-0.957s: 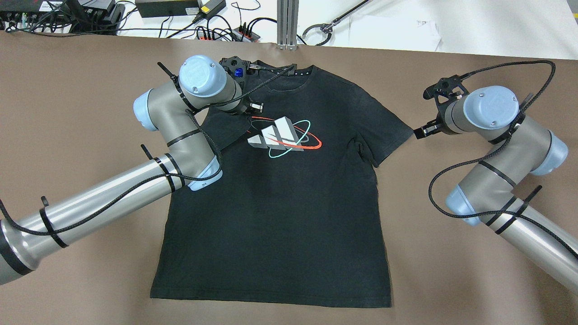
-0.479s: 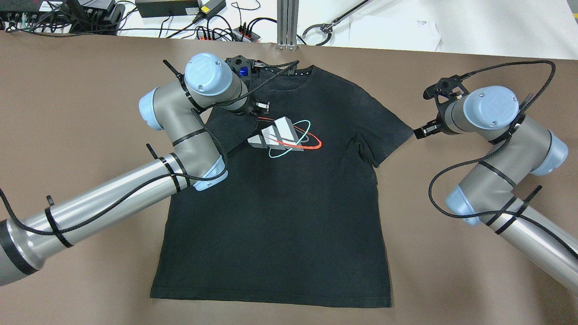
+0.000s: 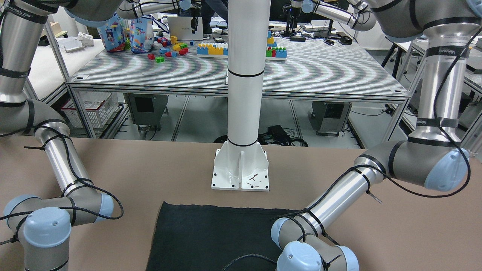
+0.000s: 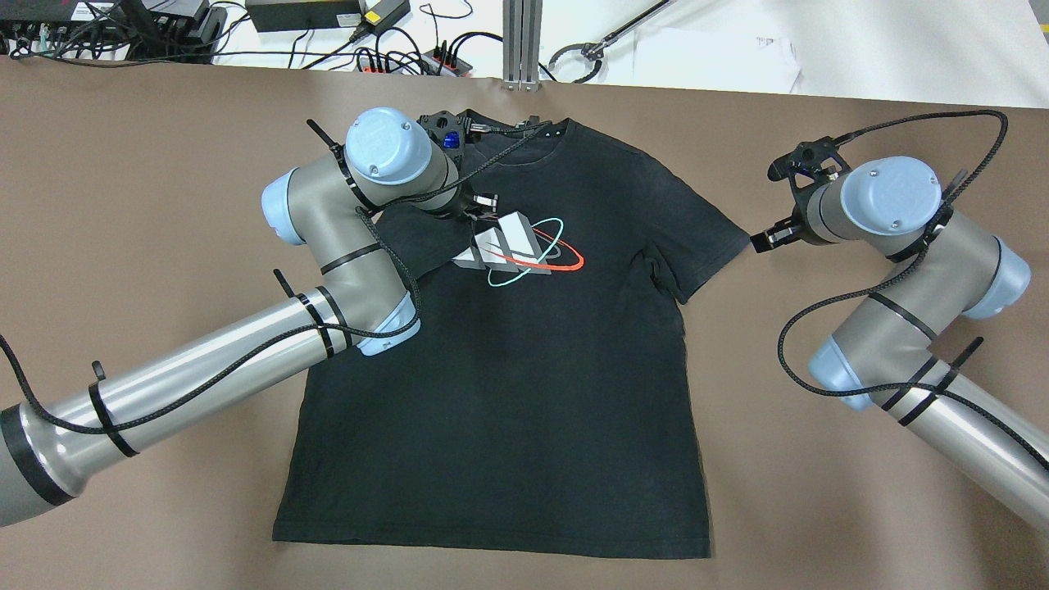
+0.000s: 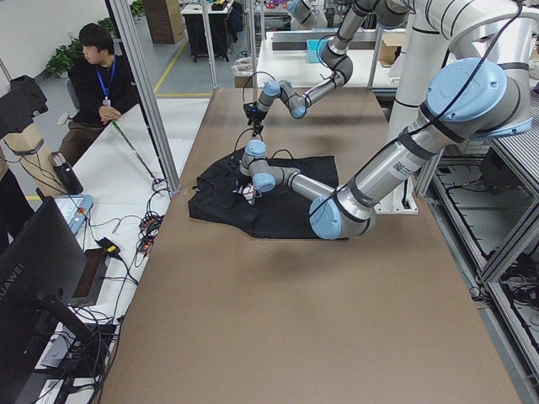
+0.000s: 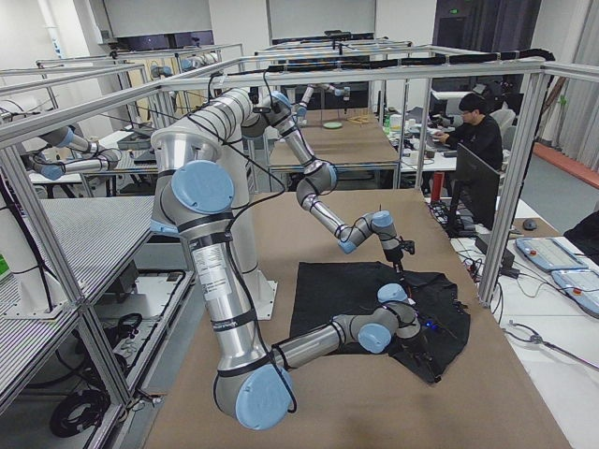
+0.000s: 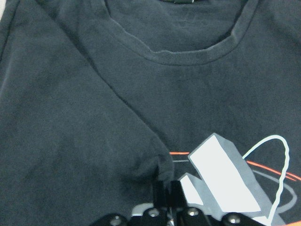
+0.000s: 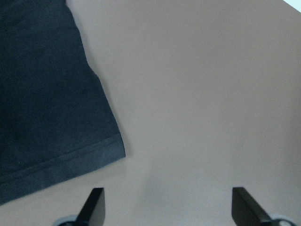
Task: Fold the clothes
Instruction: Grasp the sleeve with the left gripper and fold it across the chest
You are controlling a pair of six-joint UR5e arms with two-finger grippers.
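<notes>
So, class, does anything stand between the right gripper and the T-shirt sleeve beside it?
Nothing visible does. Only brown table lies between the open right gripper and the sleeve hem.

black printed T-shirt [image 4: 508,393], spread flat, one sleeve [image 4: 418,239] folded inward

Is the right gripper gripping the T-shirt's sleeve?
No, the right gripper is open over bare table, with the T-shirt beside it, untouched.
</notes>
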